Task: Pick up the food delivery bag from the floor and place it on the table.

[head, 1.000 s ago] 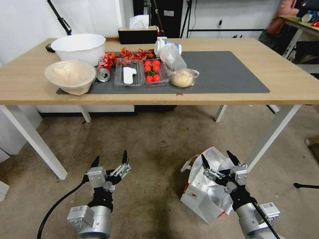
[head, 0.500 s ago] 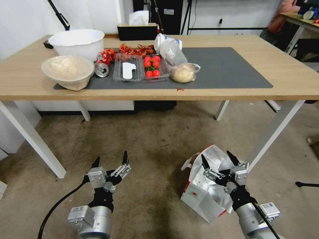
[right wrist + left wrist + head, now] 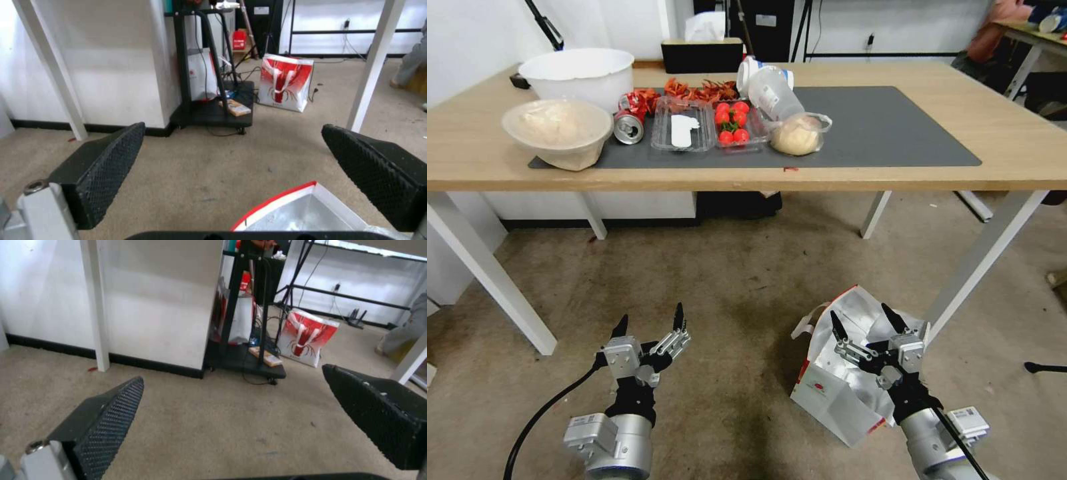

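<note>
The food delivery bag (image 3: 837, 393) stands on the floor (image 3: 740, 280), a worn brownish-grey carpet, its mouth open to show crumpled silver foil lining. It is white paper with red trim, a small round red logo and white strap handles. The bench (image 3: 1014, 150), light wood on white legs, carries a dark grey mat.

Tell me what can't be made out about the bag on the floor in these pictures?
- Food delivery bag, head view: the right tool and its arm cover part of its open top, so any contents stay unseen.
- Right wrist view: the bag is cut off by the picture's edge.
- Its strap handles: partly hidden behind the bag.
</note>
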Motion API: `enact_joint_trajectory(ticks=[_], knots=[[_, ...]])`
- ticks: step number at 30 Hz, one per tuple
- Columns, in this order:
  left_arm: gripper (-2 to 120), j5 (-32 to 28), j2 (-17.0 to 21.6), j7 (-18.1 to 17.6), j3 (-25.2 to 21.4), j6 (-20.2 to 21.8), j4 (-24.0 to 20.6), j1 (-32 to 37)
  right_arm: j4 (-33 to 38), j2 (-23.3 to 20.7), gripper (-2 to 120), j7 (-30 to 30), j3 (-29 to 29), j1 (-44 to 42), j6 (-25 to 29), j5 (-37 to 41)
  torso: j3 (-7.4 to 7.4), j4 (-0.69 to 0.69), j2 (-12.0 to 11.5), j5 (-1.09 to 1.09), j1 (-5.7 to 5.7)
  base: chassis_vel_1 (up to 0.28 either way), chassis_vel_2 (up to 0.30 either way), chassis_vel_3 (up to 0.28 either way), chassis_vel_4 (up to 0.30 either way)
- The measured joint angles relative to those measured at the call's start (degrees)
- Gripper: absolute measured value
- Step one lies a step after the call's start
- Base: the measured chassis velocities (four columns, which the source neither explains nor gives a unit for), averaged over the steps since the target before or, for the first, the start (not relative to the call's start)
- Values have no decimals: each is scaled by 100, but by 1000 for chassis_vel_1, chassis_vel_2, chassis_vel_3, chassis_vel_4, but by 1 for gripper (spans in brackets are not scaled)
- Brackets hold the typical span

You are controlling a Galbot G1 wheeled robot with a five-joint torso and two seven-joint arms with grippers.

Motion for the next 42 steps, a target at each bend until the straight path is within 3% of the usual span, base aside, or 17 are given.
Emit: enact_joint_trajectory(ticks=[21, 42], knots=[[100, 1, 3, 3, -13, -3, 19, -21, -30, 12, 100, -5, -8, 18, 1, 0, -304, 0, -382, 0, -78, 0, 0, 0, 0], [100, 17, 34, 15, -11, -4, 34, -40, -32, 17, 100, -7, -3, 23, 8, 3, -786, 0, -930, 1, -145, 0, 0, 0, 0]])
